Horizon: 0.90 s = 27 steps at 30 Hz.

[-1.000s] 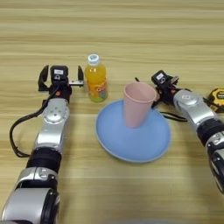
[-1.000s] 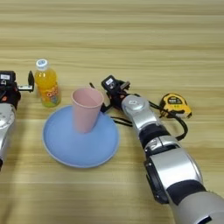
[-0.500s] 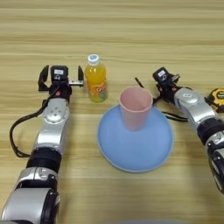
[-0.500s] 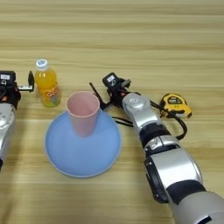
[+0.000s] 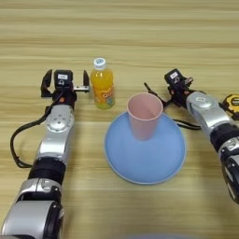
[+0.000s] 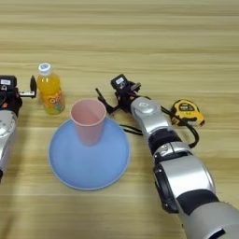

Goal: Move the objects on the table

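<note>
While our left hand (image 5: 65, 83) stands spread just left of the upright bottle (image 5: 102, 89), our right hand (image 5: 158, 95), spread, sits beside the cup (image 5: 144, 115).

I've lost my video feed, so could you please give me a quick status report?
Left gripper open beside bottle, holding nothing. Right gripper open, just right of cup. Cup upright on plate. Nothing blocking.

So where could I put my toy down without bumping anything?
The far table beyond the juice bottle is bare. The middle is crowded: cup on the blue plate, both hands close by.
</note>
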{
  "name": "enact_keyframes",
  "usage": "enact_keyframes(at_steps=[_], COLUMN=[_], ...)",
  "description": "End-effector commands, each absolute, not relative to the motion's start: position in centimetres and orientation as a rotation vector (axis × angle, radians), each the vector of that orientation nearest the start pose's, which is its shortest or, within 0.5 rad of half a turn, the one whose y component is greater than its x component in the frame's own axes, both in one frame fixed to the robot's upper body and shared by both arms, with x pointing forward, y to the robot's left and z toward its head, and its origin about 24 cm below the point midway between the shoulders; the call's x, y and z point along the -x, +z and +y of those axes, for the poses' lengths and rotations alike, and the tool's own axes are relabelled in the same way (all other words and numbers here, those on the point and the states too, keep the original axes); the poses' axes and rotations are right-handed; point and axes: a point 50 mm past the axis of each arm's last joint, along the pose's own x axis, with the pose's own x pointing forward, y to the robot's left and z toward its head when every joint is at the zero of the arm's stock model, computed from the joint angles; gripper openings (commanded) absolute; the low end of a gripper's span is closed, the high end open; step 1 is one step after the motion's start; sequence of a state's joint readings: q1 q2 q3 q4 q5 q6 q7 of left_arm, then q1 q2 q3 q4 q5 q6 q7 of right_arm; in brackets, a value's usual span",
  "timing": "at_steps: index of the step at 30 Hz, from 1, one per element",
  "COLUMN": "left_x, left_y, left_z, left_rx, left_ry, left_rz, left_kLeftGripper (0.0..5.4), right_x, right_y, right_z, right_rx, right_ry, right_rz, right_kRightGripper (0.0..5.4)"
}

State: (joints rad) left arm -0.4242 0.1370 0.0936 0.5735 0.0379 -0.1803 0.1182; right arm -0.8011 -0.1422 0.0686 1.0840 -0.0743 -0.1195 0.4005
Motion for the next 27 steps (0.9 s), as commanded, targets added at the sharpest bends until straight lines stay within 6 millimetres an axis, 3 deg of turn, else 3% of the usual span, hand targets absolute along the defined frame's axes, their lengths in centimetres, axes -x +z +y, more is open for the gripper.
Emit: enact_keyframes(at_steps=[1, 14, 27], left_x=[-33.0, -33.0, -33.0], left_y=[5.0, 5.0, 5.0], left_z=[18.3, 18.3, 18.4], left_rx=[-0.164, -0.162, -0.162], left_ry=[0.132, 0.131, 0.130], left_rz=[-0.027, -0.027, -0.026], left_kLeftGripper=[5.40, 5.40, 5.40], right_x=[-37.6, -37.0, -37.0], right_y=[5.6, 4.0, 3.6], right_z=[-11.3, -10.6, -11.2], right_rx=[0.280, 0.326, 0.372], right_ry=[0.538, 0.560, 0.503], right_rz=[0.213, 0.265, 0.290], right_kRightGripper=[5.37, 5.37, 5.37])
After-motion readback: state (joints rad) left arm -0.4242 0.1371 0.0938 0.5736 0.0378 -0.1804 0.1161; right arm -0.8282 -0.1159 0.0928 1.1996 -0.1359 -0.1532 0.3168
